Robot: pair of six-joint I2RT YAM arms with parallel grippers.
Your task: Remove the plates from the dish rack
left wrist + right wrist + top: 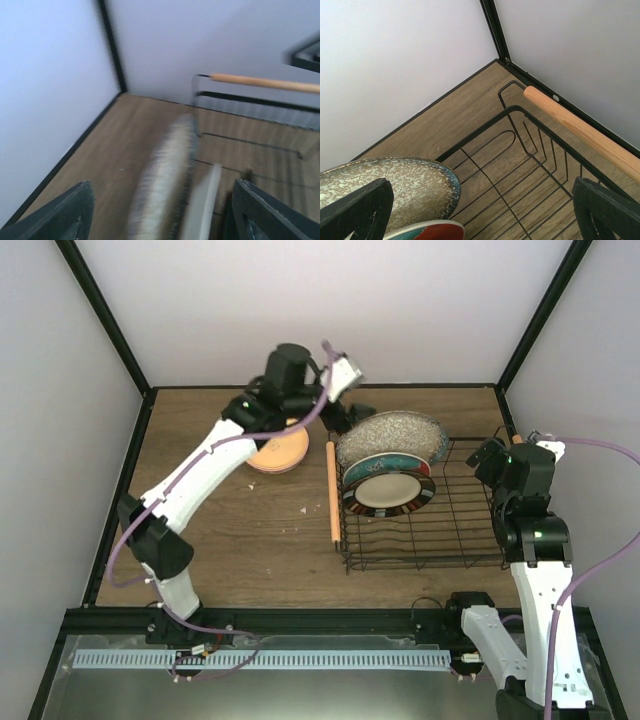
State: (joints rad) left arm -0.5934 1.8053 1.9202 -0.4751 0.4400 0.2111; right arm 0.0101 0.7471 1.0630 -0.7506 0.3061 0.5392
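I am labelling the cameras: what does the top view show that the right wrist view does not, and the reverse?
Only the top view: the left arm, the stack of plates on the table left of the rack, and the cream plate in the rack. Only the right wrist view: how the right gripper stands, its fingers spread wide. Both: the grey plate, the red plate beside it, and the rack's wires.

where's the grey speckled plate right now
In the top view, the grey speckled plate stands at the far left corner of the dish rack, directly behind the red plate, with the left gripper at its left edge.
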